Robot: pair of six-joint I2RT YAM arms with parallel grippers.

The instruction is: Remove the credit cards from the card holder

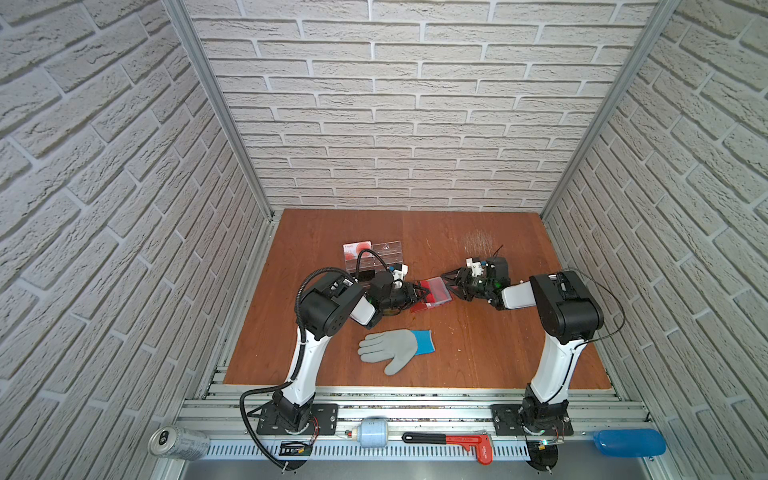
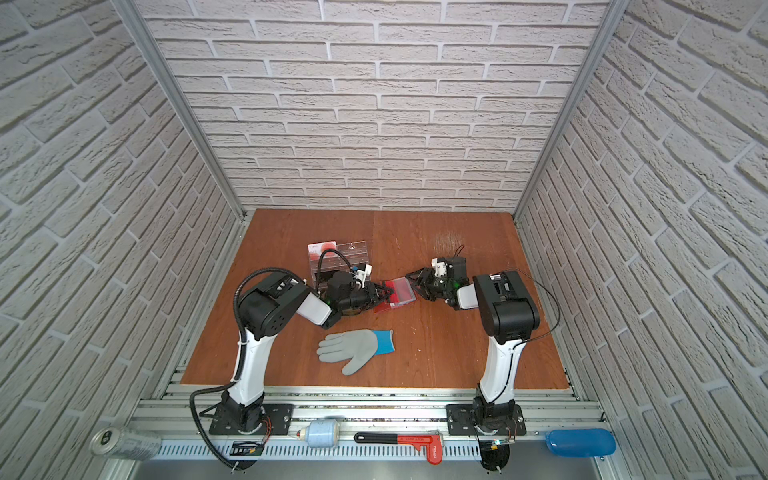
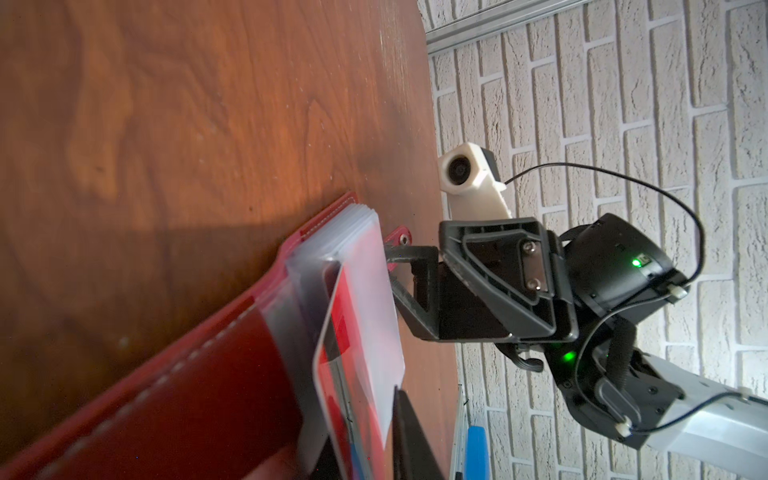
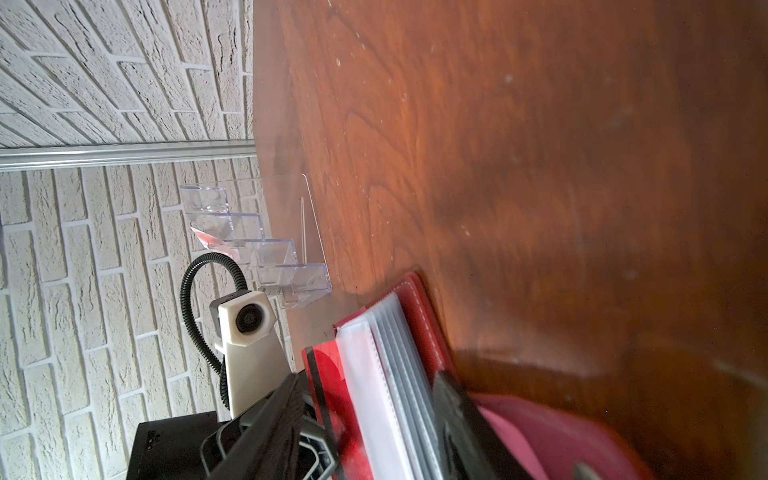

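Card holder (image 1: pixel 434 297) lies open, red card (image 3: pixel 338 307) in its sleeves; left pincer (image 1: pixel 424 293) and right pincer (image 1: pixel 448 283): cannot tell whether clamped.

Top views: high over near edge, looking down on whole table (image 1: pixel 478 353), near-identical. Wrist views: close, rolled sideways, grazing table, facing each other across card holder (image 3: pixel 187 395).

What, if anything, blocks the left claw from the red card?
Nothing visible does. The left gripper is right at the red card poking from the card holder and its clear sleeves. The glove lies well apart.
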